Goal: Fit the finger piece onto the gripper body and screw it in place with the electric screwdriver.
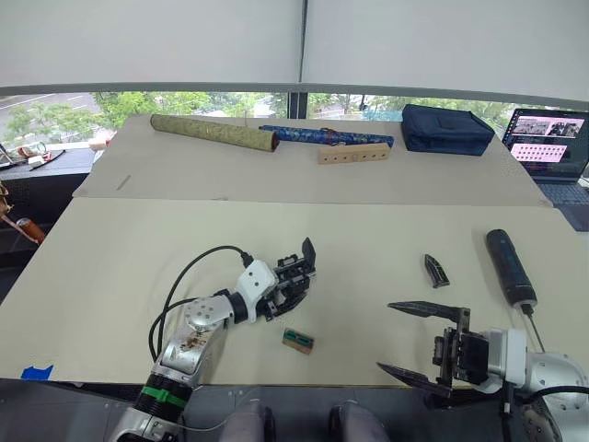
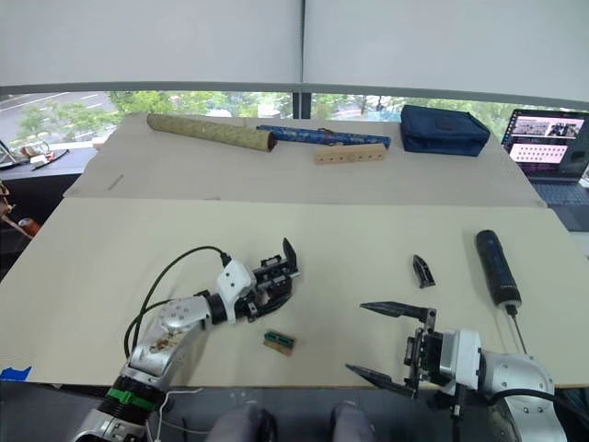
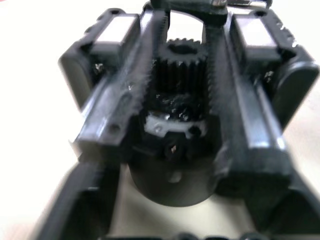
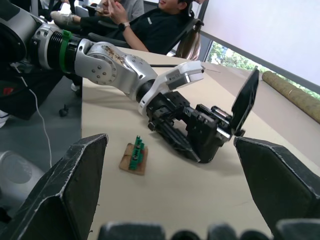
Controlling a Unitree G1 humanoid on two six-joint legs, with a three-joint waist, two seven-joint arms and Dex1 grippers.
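Black finger piece [image 1: 435,271] flat between gripper body [image 1: 293,276] and electric screwdriver [image 1: 510,267].

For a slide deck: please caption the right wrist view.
Left gripper opens around the gripper body on the table beside a small green part, framed by open right fingers.

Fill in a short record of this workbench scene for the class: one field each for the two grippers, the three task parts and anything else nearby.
left gripper: opening around the gripper body
right gripper: open, holding nothing
finger piece: loose on the table, apart from the right gripper
electric screwdriver: lying on the table, right of the finger piece
green part: on the table near the left gripper
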